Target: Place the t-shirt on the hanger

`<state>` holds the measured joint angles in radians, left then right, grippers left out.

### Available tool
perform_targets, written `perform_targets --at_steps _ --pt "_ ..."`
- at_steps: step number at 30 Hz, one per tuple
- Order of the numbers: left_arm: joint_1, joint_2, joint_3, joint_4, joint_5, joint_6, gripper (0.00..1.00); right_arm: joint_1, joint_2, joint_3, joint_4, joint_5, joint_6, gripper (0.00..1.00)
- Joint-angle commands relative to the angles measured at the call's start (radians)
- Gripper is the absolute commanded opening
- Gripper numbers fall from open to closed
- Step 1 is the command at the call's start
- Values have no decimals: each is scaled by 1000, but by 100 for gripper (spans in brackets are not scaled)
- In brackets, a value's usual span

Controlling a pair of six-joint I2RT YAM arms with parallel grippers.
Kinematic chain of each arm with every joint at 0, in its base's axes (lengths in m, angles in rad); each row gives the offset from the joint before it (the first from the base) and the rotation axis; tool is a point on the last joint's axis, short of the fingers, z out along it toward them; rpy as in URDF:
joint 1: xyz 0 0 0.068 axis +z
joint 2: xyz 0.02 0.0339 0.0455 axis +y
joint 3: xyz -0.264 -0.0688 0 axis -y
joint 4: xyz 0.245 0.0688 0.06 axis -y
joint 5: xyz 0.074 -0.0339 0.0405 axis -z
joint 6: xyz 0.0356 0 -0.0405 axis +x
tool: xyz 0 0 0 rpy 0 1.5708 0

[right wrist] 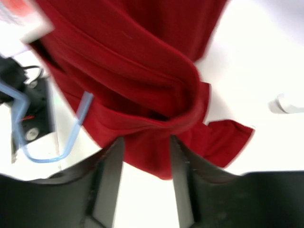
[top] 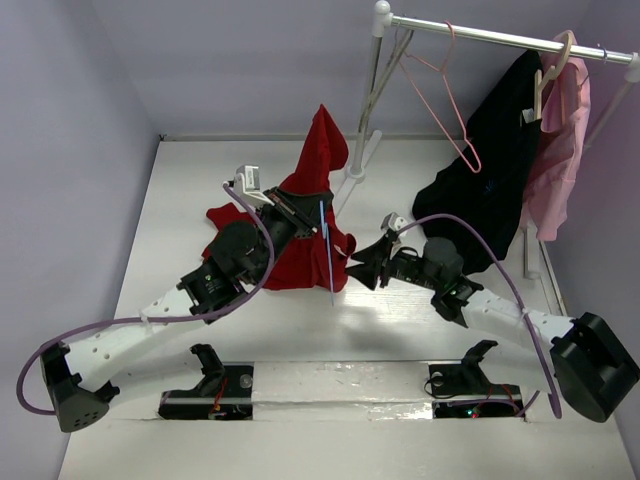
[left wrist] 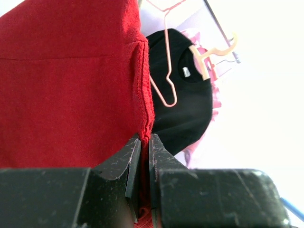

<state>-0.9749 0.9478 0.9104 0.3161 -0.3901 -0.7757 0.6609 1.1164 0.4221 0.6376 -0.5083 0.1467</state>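
Beyond the t-shirt [top: 318, 150] hang black garment [top: 495, 185], pink hanger [top: 465, 128] (same rail [top: 500, 37]).

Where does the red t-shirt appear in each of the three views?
Top external: centre, the t-shirt standing up in a peak.
Left wrist: upper left, its edge pinched by the left gripper.
Right wrist: upper centre, above the fingers.
Shared landmarks: the blue hanger joins top and right wrist; the black garment joins top and left wrist.
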Motion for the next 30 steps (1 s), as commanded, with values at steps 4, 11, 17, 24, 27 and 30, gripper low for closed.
perform_targets --at_steps 4,11,17,24,27,30 --pt "-2 -70 104 46 19 19 0 -15 17 62 -7 -42 -64 62" --pt "-2 -99 140 -18 74 -2 0 -15 36 159 -75 -176 -125 65" --pt "-2 -155 160 -78 106 -39 0 -15 13 207 -99 -237 -134 65" --pt "-2 -187 125 -72 97 -62 0 -15 16 201 -59 -308 -105 61" --pt "-2 -181 122 -54 96 -63 0 -15 22 187 -27 -323 -76 54" --pt "-2 -161 127 -25 97 -56 0 11 20 172 -3 -325 -56 39"
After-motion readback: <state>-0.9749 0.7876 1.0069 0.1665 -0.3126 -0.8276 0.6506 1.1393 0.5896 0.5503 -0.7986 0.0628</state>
